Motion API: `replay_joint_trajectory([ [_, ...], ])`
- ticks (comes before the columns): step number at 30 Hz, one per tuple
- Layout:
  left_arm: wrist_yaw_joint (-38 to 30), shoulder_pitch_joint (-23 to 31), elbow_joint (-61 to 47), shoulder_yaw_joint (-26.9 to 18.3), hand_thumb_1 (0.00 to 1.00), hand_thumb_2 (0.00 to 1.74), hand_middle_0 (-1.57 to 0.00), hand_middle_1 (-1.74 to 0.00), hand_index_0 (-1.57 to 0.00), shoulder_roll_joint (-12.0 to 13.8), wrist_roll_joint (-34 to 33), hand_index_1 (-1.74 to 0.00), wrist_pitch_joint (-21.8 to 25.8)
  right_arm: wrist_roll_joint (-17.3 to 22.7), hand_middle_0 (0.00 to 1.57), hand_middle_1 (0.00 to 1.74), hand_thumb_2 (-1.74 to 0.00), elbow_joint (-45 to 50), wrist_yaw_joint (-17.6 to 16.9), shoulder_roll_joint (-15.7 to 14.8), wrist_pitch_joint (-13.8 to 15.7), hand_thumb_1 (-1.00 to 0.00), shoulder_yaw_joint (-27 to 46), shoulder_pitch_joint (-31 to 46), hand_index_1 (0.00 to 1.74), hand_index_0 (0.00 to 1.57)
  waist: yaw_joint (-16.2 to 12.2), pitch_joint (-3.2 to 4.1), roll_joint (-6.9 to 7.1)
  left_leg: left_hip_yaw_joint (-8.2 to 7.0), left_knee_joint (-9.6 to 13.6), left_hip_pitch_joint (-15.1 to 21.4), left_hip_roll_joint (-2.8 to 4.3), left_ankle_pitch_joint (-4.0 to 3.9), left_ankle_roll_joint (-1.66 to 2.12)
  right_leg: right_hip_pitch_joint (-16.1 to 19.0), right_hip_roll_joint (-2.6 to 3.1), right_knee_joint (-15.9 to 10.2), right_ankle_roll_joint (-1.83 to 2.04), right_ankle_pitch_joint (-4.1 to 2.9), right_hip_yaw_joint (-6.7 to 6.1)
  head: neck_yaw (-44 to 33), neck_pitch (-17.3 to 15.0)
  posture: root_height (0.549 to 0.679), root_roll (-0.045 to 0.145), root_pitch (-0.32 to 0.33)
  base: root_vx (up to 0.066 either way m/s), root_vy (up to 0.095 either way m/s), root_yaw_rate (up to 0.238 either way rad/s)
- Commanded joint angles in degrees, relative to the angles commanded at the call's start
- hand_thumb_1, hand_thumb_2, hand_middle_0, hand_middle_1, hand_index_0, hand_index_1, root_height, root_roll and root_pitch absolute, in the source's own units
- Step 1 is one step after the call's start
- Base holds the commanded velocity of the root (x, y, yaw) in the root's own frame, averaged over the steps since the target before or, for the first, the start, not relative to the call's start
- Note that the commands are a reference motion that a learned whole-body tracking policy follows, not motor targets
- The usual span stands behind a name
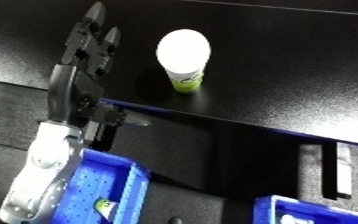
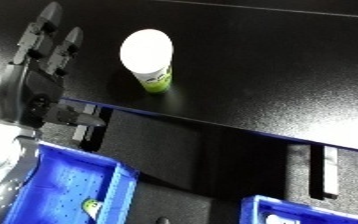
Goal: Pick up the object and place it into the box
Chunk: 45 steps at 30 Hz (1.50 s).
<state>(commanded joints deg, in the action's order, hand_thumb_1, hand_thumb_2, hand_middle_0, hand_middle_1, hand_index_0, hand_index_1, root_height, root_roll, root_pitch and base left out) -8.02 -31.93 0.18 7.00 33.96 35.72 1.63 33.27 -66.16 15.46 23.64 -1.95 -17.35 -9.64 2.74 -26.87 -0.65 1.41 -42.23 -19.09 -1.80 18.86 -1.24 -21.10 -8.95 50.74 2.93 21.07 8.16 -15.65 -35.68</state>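
— On the black table, what stands there?

— A small cup, upright, with a white lid on top and a green and white body below. It sits a little in from the table's near edge, alone, with bare black surface on every side.

— And the left hand?

— It reaches up over the table from the lower left, on the end of the white and silver forearm. Its fingers are stretched out straight and slightly apart, pointing away from the robot, and the thumb sticks out sideways near the table's edge. The hand is just beside the cup, to its left, and holds nothing; a gap shows between the fingers and the cup.

— The bins?

— A blue bin lies below the table at the lower left, partly covered by the forearm. Its floor is dotted with small holes, and something small, green and white, lies in the bottom of it; it could be another cup of the same sort, but too little of it shows to be sure. A second blue bin shows only its rim at the lower right, with a pale thing just inside that I cannot make out.

— The right hand?

— It shows in neither view.
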Motion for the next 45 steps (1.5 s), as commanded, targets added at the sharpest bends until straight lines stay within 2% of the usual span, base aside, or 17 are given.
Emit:
replay_joint_trajectory([
  [6,-1.44,-4.48,4.05,2.98,0.00,0.00,0.00,0.00,0.00,1.55,-0.52,0.00,-3.17,0.05,0.00,0.00,0.00,0.55,-0.02,0.45,-0.78,0.00,-0.76,-1.12,0.00,0.00,-1.22,-0.31,-0.14,-0.73,-1.14,-0.68,0.29,0.43,-0.27,-1.22,0.24,0.76,0.05,-0.07,-0.86,-1.44,0.94,0.624,0.027,-0.096,0.027,0.014,-0.066],
  [13,-2.79,-9.42,9.50,5.98,0.00,0.00,0.00,0.00,0.00,1.98,-0.58,0.00,-5.64,-0.24,0.00,0.00,0.00,0.95,-0.21,0.65,-1.47,0.00,-1.36,-2.38,0.00,0.00,-2.73,-0.77,-0.14,-1.55,-2.53,-1.53,0.66,1.05,-0.54,-2.59,0.53,1.39,0.12,-0.22,-1.90,-2.85,2.33,0.621,0.026,-0.094,0.026,0.018,-0.077],
  [18,-3.29,-12.58,14.08,8.00,0.00,0.00,0.00,0.00,0.00,1.85,-1.32,0.00,-6.34,-0.55,0.00,0.00,0.00,1.09,-0.32,0.94,-1.91,0.00,-1.58,-3.30,0.00,0.00,-3.84,-1.17,-0.05,-2.14,-3.07,-1.94,1.00,1.35,-0.76,-3.50,0.80,1.46,0.18,-0.57,-2.67,-3.57,3.73,0.620,0.025,-0.092,0.016,0.031,-0.069],
  [26,-3.89,-18.05,21.08,10.82,0.00,0.00,0.00,0.00,0.00,1.33,-1.84,0.00,-6.81,-0.58,0.00,0.00,0.00,1.67,0.01,1.50,-2.46,0.00,-2.15,-5.06,0.00,0.00,-5.30,-2.12,0.53,-3.16,-4.21,-3.07,1.72,1.82,-1.14,-5.24,1.17,1.79,0.50,-1.26,-3.64,-4.99,5.98,0.618,0.019,-0.084,-0.002,0.016,-0.059],
  [34,-3.33,-22.34,25.24,13.03,0.40,0.70,-0.63,-0.70,-0.63,0.05,-2.04,-0.70,-6.03,-0.22,0.00,0.00,0.00,1.87,-0.07,1.04,-2.56,0.00,-2.79,-6.03,0.00,0.00,-6.08,-2.77,1.02,-3.51,-5.04,-3.51,2.00,2.50,-1.41,-6.05,1.34,2.05,0.74,-1.44,-4.02,-7.43,6.94,0.616,0.016,-0.079,0.006,-0.005,-0.036],
  [41,-2.00,-23.60,24.91,13.72,0.75,1.30,-1.18,-1.30,-1.18,-0.93,-0.04,-1.30,-6.40,-0.38,0.00,0.00,0.00,1.84,-0.35,0.19,-2.68,0.00,-3.11,-6.03,0.00,0.00,-6.27,-2.71,0.79,-3.44,-5.10,-3.24,2.02,2.84,-1.41,-5.69,1.27,2.00,0.62,-1.11,-3.98,-8.25,6.62,0.616,0.019,-0.079,0.019,-0.008,0.002],
  [45,1.45,-22.32,23.61,12.44,0.75,1.30,-1.18,-1.30,-1.18,-2.79,10.04,-1.30,-7.46,-0.52,0.00,0.00,0.00,1.87,-0.57,-0.23,-2.63,0.00,-3.17,-5.83,0.00,0.00,-6.23,-2.68,0.54,-3.13,-5.14,-3.02,1.82,2.95,-1.36,-5.33,1.34,1.95,0.41,-0.89,-3.94,-8.36,6.21,0.616,0.021,-0.080,0.018,-0.013,0.026],
])
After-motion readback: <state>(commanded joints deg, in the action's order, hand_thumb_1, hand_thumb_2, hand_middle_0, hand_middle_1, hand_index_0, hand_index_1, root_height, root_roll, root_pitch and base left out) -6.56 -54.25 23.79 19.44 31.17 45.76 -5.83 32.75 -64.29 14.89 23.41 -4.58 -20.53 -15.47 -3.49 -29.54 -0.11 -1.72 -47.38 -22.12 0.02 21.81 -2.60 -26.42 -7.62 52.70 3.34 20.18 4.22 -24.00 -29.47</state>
